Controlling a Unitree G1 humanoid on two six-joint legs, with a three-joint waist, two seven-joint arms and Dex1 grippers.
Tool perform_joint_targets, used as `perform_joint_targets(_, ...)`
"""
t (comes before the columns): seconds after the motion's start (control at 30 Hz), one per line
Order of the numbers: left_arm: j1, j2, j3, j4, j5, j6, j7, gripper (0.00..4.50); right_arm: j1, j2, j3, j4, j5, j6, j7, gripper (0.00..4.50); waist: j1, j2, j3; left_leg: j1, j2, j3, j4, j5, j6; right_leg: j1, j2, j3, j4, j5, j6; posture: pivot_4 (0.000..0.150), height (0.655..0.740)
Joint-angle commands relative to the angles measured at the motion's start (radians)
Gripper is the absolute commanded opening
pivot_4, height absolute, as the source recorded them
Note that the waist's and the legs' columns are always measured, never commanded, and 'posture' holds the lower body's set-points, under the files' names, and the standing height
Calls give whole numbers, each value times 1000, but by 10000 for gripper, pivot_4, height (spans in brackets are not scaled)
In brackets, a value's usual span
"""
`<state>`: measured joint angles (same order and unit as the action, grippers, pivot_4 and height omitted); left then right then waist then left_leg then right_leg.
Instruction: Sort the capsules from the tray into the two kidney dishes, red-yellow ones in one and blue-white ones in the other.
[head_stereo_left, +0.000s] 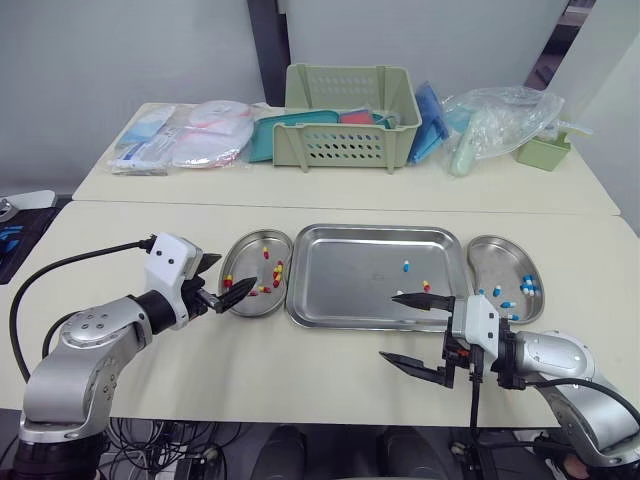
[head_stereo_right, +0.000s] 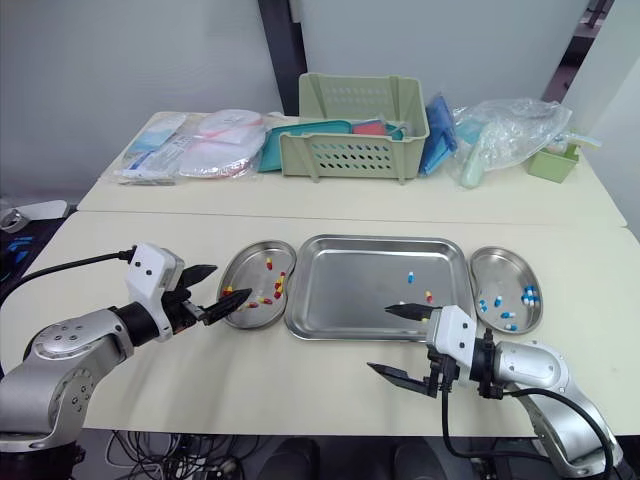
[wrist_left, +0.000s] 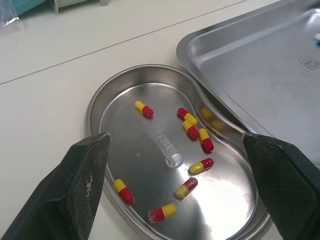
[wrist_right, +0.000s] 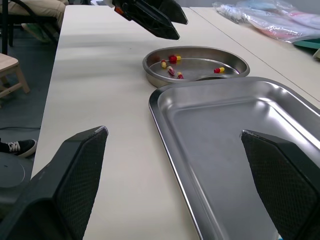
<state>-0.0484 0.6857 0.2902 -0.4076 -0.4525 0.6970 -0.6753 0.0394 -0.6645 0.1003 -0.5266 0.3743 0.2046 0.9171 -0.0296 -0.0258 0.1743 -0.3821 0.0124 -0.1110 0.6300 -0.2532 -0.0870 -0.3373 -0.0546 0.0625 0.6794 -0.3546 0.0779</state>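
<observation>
The left tool (head_stereo_left: 235, 274) hovers with its fingers apart over the left kidney dish (head_stereo_left: 250, 258). Its wrist view lets eight red-yellow capsules (wrist_left: 191, 129) be counted there. The right tool (head_stereo_left: 388, 325), fingers wide apart, hangs at the front rim of the tray (head_stereo_left: 340, 290). The head views show a few blue-white and red-yellow capsules (head_stereo_left: 426, 286) in the tray. The right kidney dish (head_stereo_left: 495, 262) on the worktop (head_stereo_left: 300, 370) holds several blue-white ones (head_stereo_left: 508, 304).
</observation>
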Motion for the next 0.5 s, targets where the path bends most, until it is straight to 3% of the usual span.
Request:
perform_joint_targets(0.03, 32, 21, 80, -32, -18, -66, -26, 43594, -2, -13, -45, -16, 4, -22, -2, 45000, -1, 0, 0, 0, 0, 0, 0, 0, 0, 0, 0, 0, 0, 0, 0, 1500, 7390)
perform_joint_targets(0.3, 181, 74, 221, 94, 4, -244, -139, 44376, 133, -98, -303, -7, 85, 33, 8, 45000, 1, 1, 0, 0, 0, 1, 0, 0, 0, 0, 0, 1, 0, 0, 0, 1500, 7390)
perform_joint_targets(0.5, 263, 103, 294, 254, 32, -368, -203, 44376, 223, -208, -593, 177, 124, 53, 97, 45000, 1, 0, 1, 0, 0, 2, -1, 0, 0, 0, 0, 1, -1, 0, 0, 1500, 7390)
